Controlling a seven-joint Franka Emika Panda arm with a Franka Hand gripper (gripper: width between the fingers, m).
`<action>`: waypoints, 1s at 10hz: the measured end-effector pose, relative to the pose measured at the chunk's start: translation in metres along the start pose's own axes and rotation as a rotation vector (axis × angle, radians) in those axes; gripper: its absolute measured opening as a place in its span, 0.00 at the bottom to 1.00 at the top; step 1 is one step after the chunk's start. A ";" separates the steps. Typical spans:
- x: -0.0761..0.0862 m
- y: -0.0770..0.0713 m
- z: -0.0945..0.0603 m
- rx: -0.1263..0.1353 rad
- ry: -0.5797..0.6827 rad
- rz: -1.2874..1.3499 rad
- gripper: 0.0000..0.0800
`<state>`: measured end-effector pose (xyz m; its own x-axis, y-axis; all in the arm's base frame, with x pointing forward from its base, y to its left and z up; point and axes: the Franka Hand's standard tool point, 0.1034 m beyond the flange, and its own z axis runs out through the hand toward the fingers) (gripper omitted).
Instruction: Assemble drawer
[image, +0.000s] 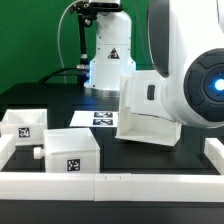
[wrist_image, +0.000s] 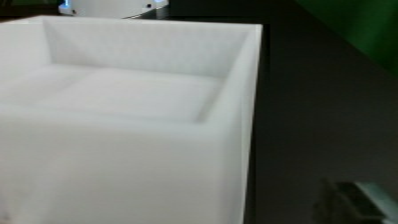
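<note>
1. Two trays at the exterior view's left: rear tray (image: 22, 124) and front tray (image: 72, 150) (its knob (image: 36, 153) points left).
2. One marker board (image: 98, 118), flat on the surface (image: 190, 150), right of the trays.
3. One casing (image: 150, 112), tilted, hollow, beneath the arm (image: 195, 70).
4. One end effector, mostly hidden: cannot tell whether wide or narrow.

White arm (image: 185, 55) low in foreground
</note>
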<state>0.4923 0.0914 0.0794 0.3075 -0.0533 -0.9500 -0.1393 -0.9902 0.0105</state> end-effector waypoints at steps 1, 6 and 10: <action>0.000 0.000 0.000 0.000 0.001 0.000 0.78; 0.024 -0.001 -0.036 0.049 0.230 -0.069 0.81; 0.010 -0.009 -0.098 0.048 0.602 -0.178 0.81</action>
<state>0.5893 0.0870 0.1003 0.8039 0.0342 -0.5938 -0.0754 -0.9844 -0.1588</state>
